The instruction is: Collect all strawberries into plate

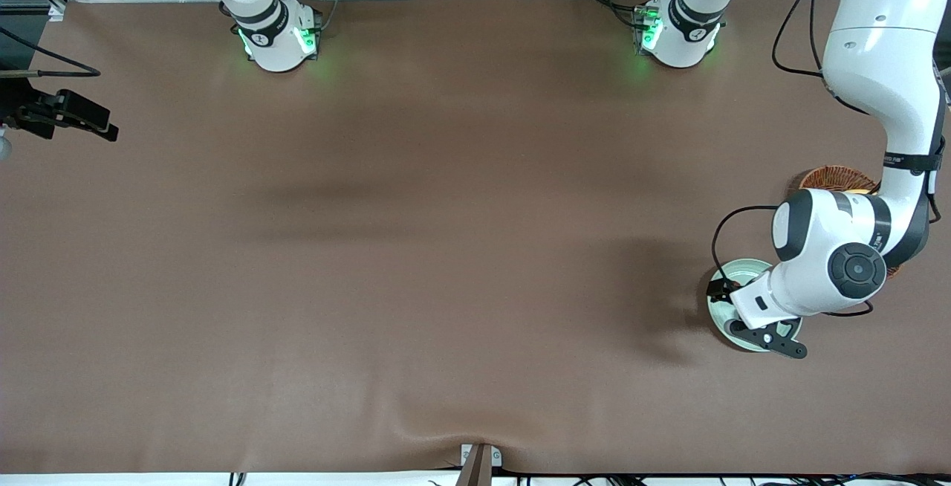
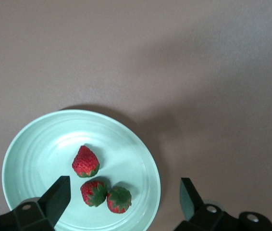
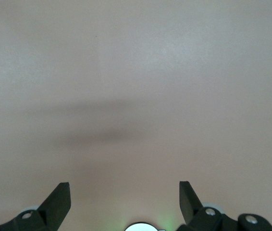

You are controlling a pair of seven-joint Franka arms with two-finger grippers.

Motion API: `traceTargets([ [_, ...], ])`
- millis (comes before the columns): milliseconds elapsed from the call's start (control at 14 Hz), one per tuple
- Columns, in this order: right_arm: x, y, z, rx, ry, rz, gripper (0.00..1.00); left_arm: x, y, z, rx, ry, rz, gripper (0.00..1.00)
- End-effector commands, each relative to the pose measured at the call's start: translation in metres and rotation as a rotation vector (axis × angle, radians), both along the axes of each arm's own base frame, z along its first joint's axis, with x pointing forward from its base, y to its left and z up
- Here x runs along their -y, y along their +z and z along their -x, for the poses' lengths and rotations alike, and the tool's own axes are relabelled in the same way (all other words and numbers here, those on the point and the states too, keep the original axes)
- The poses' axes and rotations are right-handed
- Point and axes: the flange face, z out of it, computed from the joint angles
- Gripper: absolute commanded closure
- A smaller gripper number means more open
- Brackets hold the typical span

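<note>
Three strawberries [image 2: 85, 161], [image 2: 94, 192], [image 2: 119, 199] lie on the mint-green plate [image 2: 35, 149] at the counter's [image 1: 446, 248] left-arm end. We log the left gripper [image 2: 124, 195] over them, fingers [image 2: 59, 192] released, empty; right gripper [image 3: 124, 195] waits, fingers spread over bare counter.

Three strawberries [image 2: 100, 180] on the plate [image 2: 35, 144], plate nearer the camera than the basket [image 1: 836, 177]

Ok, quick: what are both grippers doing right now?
Left gripper: open, empty, over the round pale mint-green plate holding three small red strawberries.
Right gripper: open, empty, over bare table.
</note>
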Motion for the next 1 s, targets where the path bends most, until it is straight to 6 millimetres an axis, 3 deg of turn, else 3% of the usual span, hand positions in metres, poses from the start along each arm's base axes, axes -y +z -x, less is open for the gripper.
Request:
traceTargets([
  [0,-0.004,0.000,0.002,-0.007,-0.015,0.022,0.00,-0.001,0.014,-0.007,0.037,0.011,-0.010,0.00],
  [286,-0.004,0.000,0.001,-0.005,-0.015,0.022,0.00,-0.002,0.025,-0.011,0.058,0.010,-0.011,0.00],
  [500,-0.005,0.000,0.001,-0.005,-0.013,0.022,0.00,-0.009,0.020,-0.013,0.059,0.010,-0.008,0.00],
  [643,-0.005,0.000,0.001,-0.005,-0.012,0.022,0.00,0.018,0.029,-0.014,0.087,-0.017,-0.014,0.00],
  [786,-0.005,0.000,0.001,-0.005,-0.012,0.022,0.00,0.012,0.026,-0.015,0.095,-0.005,-0.032,0.00],
  [929,-0.005,0.000,0.001,-0.005,-0.010,0.022,0.00,0.008,0.035,-0.020,0.139,-0.005,-0.043,0.00],
])
